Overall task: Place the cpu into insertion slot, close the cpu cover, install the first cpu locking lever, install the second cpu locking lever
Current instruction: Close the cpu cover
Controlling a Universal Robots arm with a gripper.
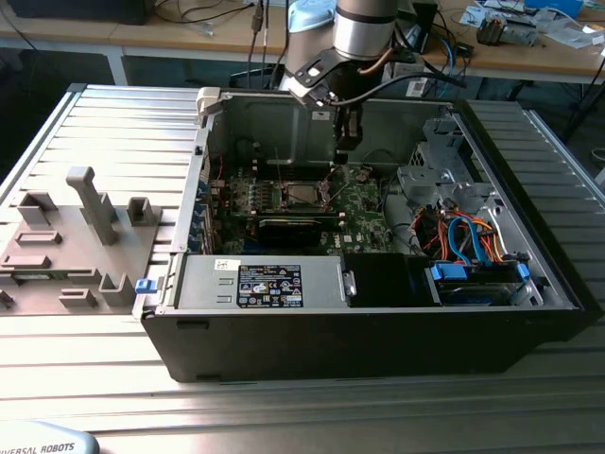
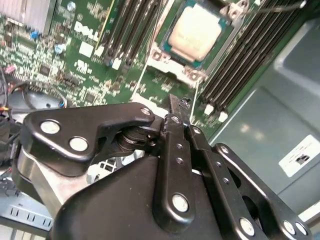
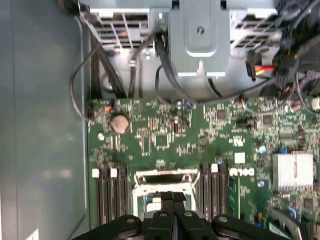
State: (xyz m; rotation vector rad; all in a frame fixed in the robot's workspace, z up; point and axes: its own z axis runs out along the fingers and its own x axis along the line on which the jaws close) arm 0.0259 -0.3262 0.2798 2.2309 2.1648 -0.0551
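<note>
— Black fingers [image 2: 172, 107] (pressed together, gripping nothing) fill the second wrist view's foreground. What lies beyond?

— The silvery cpu [image 2: 195, 32] sits in the insertion slot [image 2: 161, 56] on the green motherboard [image 2: 75, 60], cover raised.

— And outside?

— The arm reaches down into the open computer case [image 1: 378, 331], fingers [image 1: 348, 142] above the slot [image 1: 301, 195].

insertion slot [image 3: 162, 186] | part hidden by gripper [image 3: 170, 200] (first wrist view)
</note>
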